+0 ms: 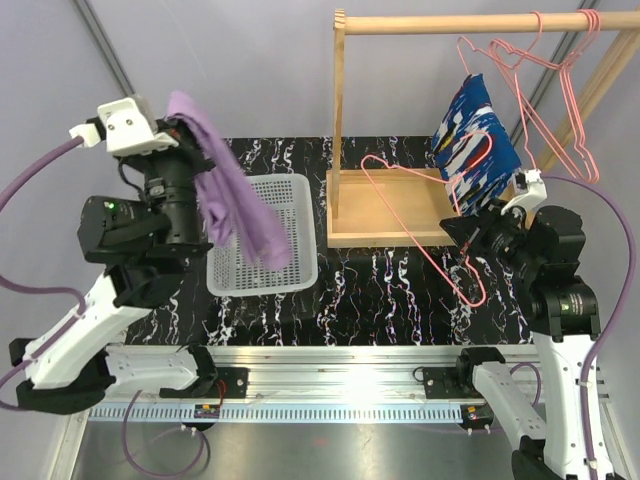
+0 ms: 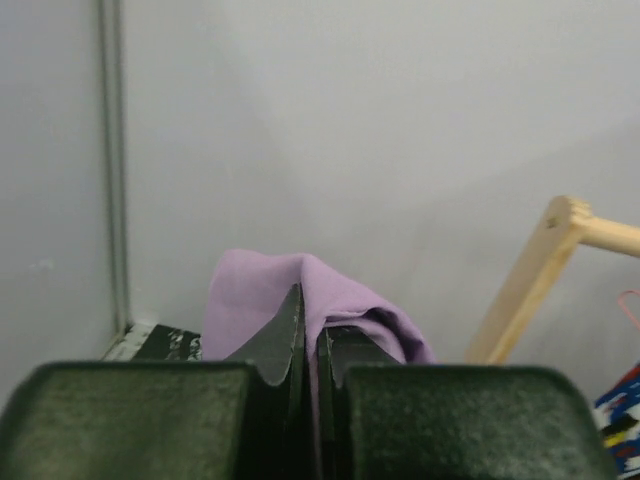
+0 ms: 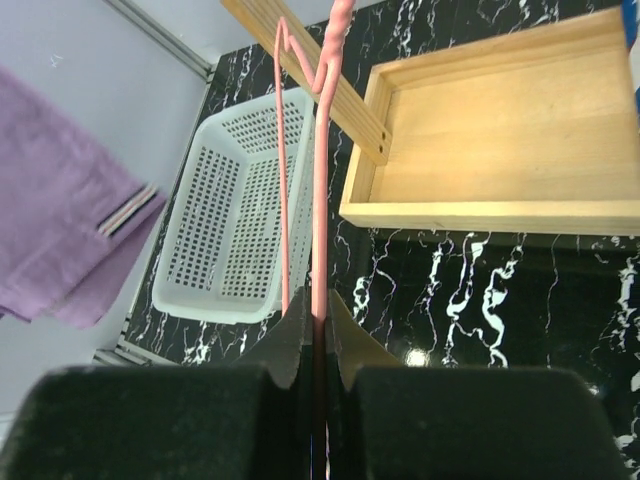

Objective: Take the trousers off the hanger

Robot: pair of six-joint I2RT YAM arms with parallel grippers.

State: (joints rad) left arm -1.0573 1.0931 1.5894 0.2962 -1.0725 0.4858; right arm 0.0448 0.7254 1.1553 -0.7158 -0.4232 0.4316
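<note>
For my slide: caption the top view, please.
Left gripper holds lilac trousers by the white basket; right gripper pinches a pink hanger.

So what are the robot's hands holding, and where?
Left fingers pinch a fold of the purple trousers; right fingers pinch the pink hanger by its wire.

The lilac trousers (image 1: 235,205) are lilac-purple, with a small trim of white and dark stripes. The blue trousers (image 1: 475,135) are deep blue, streaked with white, red and black. The hanger (image 3: 320,200) is pink wire. The basket (image 1: 262,240) is white, pierced by a regular grid of small holes. The rack (image 1: 400,22) and its tray (image 1: 390,205) are pale bare wood. The bench (image 1: 400,290) is black, veined with white like marble. The wall (image 1: 250,60) is pale grey
</note>
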